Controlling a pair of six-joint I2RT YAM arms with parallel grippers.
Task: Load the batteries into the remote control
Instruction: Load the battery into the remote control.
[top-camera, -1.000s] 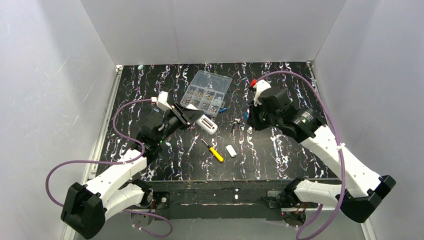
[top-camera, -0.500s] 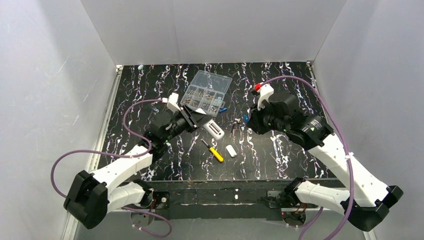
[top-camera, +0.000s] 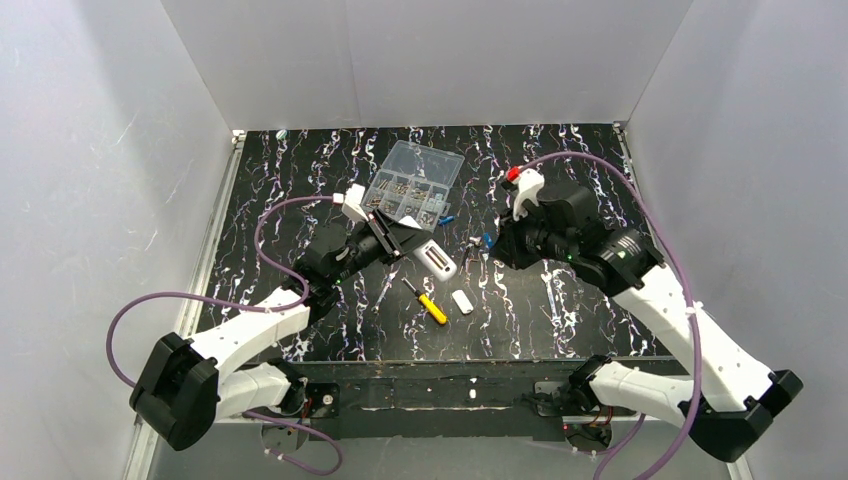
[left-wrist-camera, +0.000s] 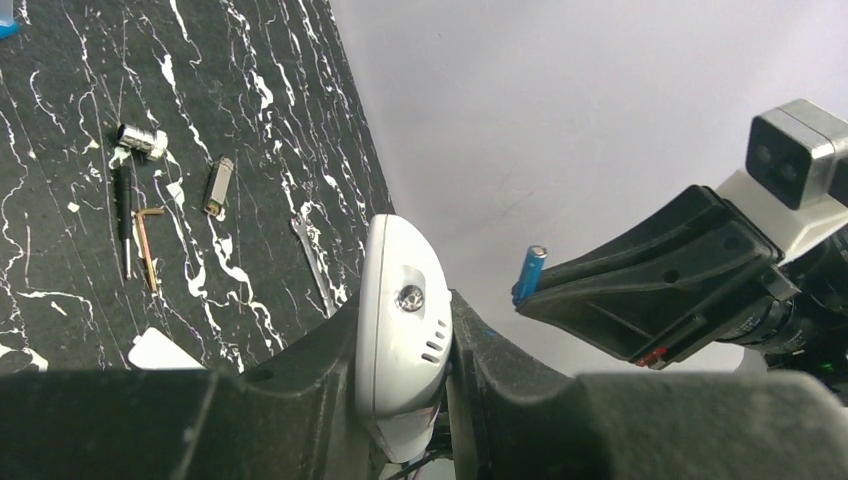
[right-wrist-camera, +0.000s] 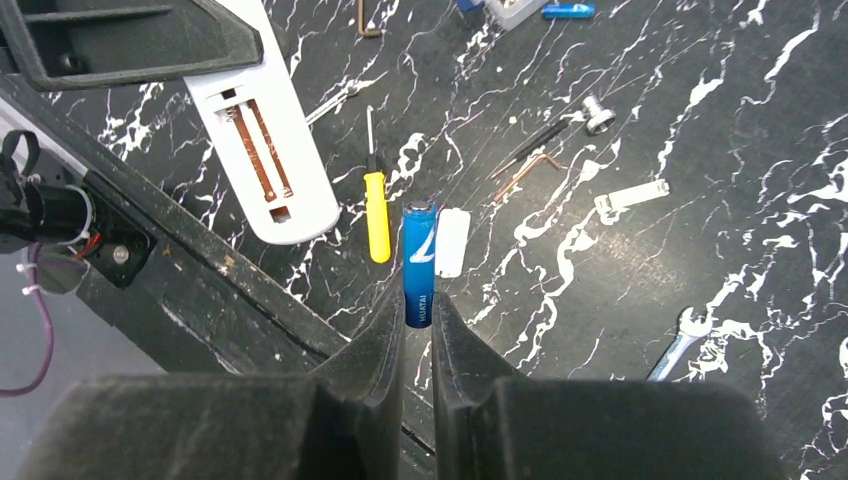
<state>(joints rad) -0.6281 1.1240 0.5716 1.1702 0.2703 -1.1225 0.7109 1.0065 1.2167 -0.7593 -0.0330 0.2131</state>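
Note:
My left gripper (top-camera: 408, 245) is shut on the remote control (top-camera: 436, 261), a slim white bar held above the table's middle, its far end pointing right. In the right wrist view the remote control (right-wrist-camera: 268, 158) shows its open battery bay with metal contacts facing up. The left wrist view shows the remote's rounded end (left-wrist-camera: 401, 335) clamped between the fingers. My right gripper (right-wrist-camera: 418, 308) is shut on a blue battery (right-wrist-camera: 419, 262) that sticks out past the fingertips, just right of the remote. That battery (left-wrist-camera: 529, 274) and gripper (top-camera: 494, 246) hover apart from the remote. A second blue battery (right-wrist-camera: 568, 11) lies by the clear box.
A yellow-handled screwdriver (top-camera: 428, 302) and a small white cover (top-camera: 461, 301) lie below the remote. A clear compartment box (top-camera: 412, 185) stands at the back. A hex key (right-wrist-camera: 522, 172), a socket (right-wrist-camera: 598, 115) and a wrench (right-wrist-camera: 680, 340) are scattered on the black marbled table.
The left arm has carried the remote rightward and slightly nearer, toward the right gripper. The right gripper, still holding the battery, has shifted a little left.

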